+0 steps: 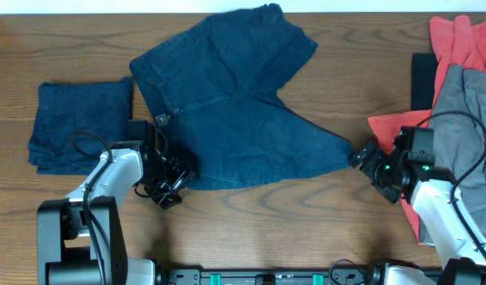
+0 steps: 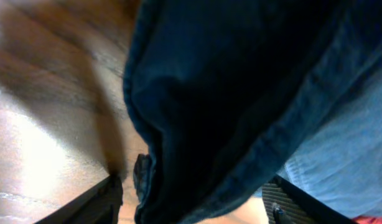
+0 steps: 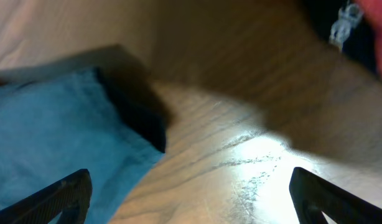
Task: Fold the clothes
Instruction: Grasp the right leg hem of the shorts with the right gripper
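Two navy garments point(image 1: 235, 103) point(image 1: 81, 127), one grey garment point(image 1: 472, 119)

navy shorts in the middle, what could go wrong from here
The right hand is open with only a leg corner of the navy shorts between its fingers; closing there may pinch too little and slip. At the left hand the hem is bunched up, so a lift could fold crooked. The red garment and grey garment lie right by the right arm and might get dragged.

Navy shorts point(image 1: 235, 119) lie spread, left pincer point(image 1: 178, 178) and right pincer point(image 1: 358, 157) at opposite edges.
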`<action>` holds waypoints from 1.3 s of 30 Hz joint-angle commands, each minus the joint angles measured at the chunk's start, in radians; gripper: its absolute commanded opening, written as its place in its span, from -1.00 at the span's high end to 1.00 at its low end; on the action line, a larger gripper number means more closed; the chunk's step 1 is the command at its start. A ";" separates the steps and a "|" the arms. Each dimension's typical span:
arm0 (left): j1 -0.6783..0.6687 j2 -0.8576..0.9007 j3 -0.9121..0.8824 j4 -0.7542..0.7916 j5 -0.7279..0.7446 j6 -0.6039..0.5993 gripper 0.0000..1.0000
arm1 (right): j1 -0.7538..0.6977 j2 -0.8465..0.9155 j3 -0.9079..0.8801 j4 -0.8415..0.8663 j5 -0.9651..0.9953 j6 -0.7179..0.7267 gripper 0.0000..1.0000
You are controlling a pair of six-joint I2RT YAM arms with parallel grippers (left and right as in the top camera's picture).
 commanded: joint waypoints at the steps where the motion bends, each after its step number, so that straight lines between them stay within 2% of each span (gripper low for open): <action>1: -0.010 0.006 -0.023 0.034 -0.055 -0.037 -0.28 | 0.013 -0.001 -0.038 0.048 -0.011 0.079 -0.92; 3: -0.010 0.006 -0.023 0.046 -0.080 -0.037 0.08 | 0.019 -0.001 -0.051 0.076 -0.011 0.079 -0.86; 5: -0.010 0.006 -0.023 0.055 -0.095 -0.037 0.34 | 0.031 -0.001 -0.058 0.092 -0.009 0.081 -0.84; 7: -0.010 0.006 -0.023 0.056 -0.095 -0.037 0.44 | 0.042 -0.001 -0.063 0.095 0.001 0.099 -0.84; 10: -0.010 0.006 -0.023 0.047 -0.095 -0.037 0.75 | 0.069 -0.001 -0.079 0.132 0.021 0.126 -0.82; 12: -0.010 0.006 -0.023 0.040 -0.095 -0.037 0.88 | 0.088 0.000 -0.087 0.148 0.029 0.155 -0.78; 22: -0.010 0.006 -0.023 0.018 -0.098 -0.026 0.88 | 0.193 0.001 -0.095 0.118 0.066 0.292 -0.50; 26: -0.010 0.006 -0.023 0.010 -0.098 -0.025 0.88 | 0.229 0.001 -0.095 0.114 0.148 0.346 -0.39; 33: -0.010 0.006 -0.023 -0.030 -0.098 -0.021 0.88 | 0.264 0.002 -0.095 0.119 0.204 0.398 -0.10; 39: -0.010 0.006 -0.023 -0.047 -0.098 -0.021 0.88 | 0.287 0.039 -0.095 0.155 0.206 0.405 -0.08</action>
